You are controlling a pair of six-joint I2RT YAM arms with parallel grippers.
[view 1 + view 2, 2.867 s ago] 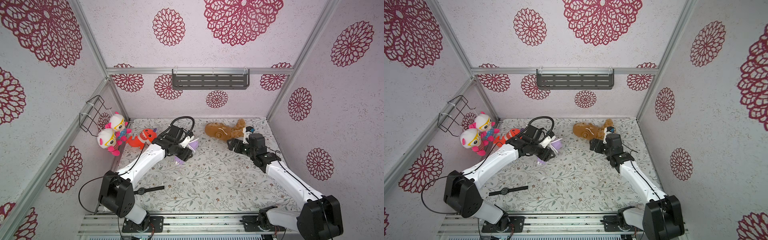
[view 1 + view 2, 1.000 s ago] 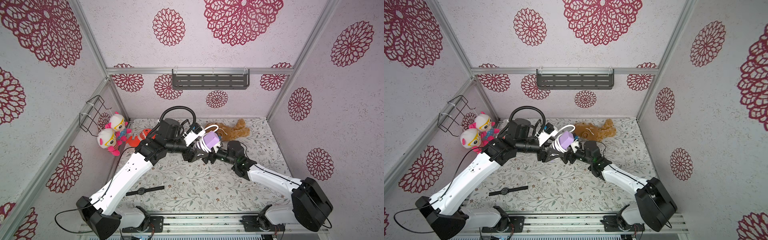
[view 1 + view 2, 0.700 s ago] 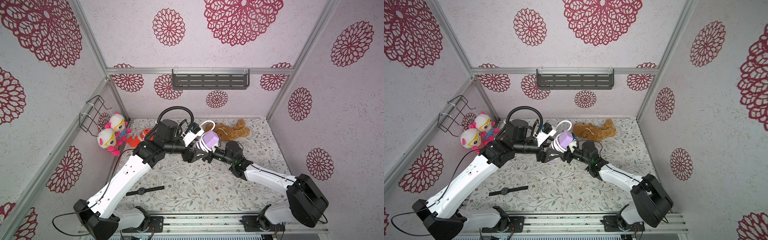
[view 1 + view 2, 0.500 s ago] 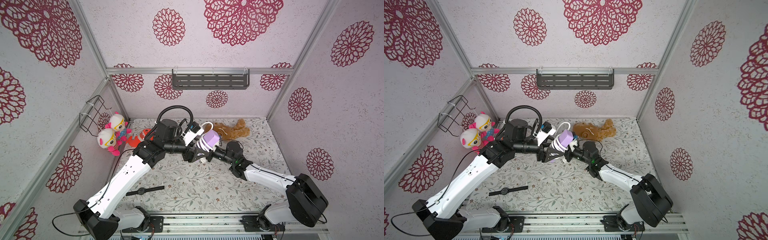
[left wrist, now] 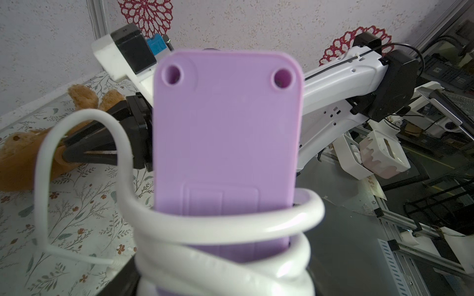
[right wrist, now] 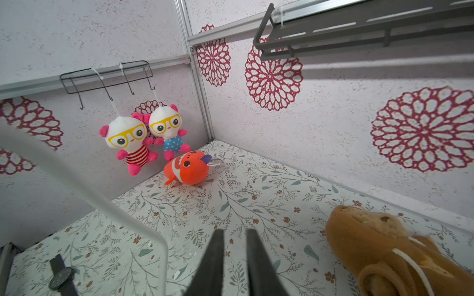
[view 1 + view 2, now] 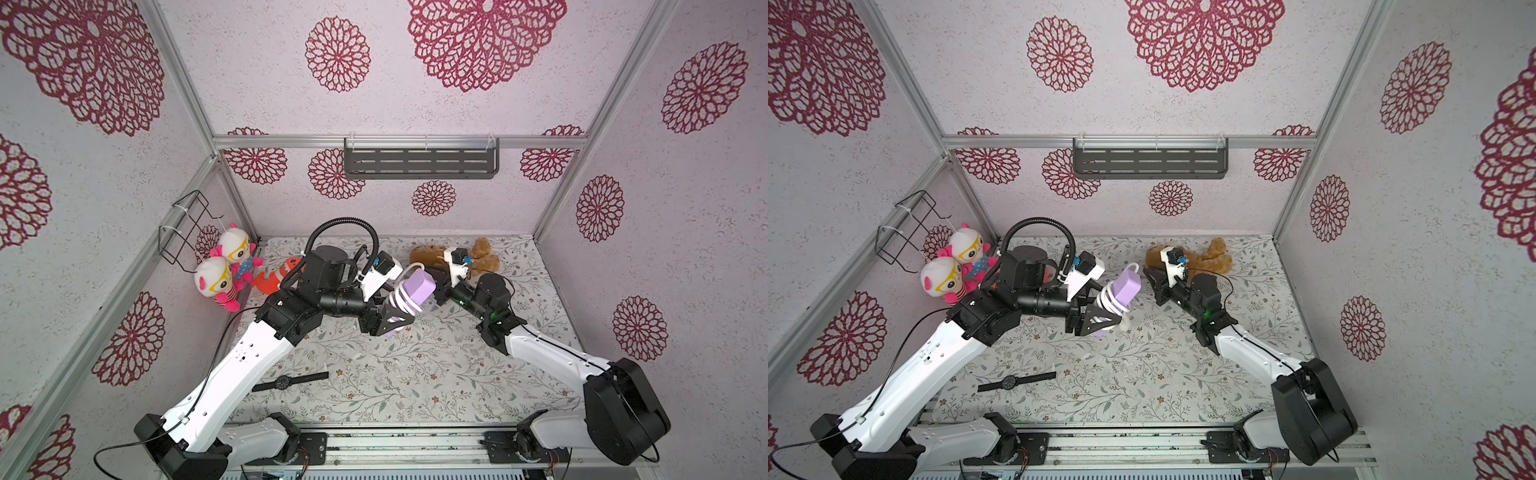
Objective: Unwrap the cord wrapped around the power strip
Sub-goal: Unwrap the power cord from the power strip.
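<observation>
My left gripper (image 7: 388,320) is shut on the lower part of the lavender power strip (image 7: 419,286), holding it tilted above the table in both top views. In the left wrist view the power strip (image 5: 225,133) fills the middle. The white cord (image 5: 230,225) coils round it in several turns and hides my fingers. One loose loop of cord (image 7: 1131,266) stands out past the strip's upper end. My right gripper (image 7: 1148,272) sits just right of that end, apart from the strip. In the right wrist view this gripper (image 6: 234,233) is open by a narrow gap, with nothing in it and the cord (image 6: 77,184) passing beside it.
A brown plush (image 7: 482,257) lies at the back right, just behind my right wrist. An orange fish plush (image 7: 276,276) lies at the back left. Two dolls (image 7: 224,270) hang from a wire rack on the left wall. A black wristwatch (image 7: 286,380) lies near the front.
My right gripper has pulled back from under the strip toward the brown plush, and its jaws now stand apart. The left arm has kept the strip almost still.
</observation>
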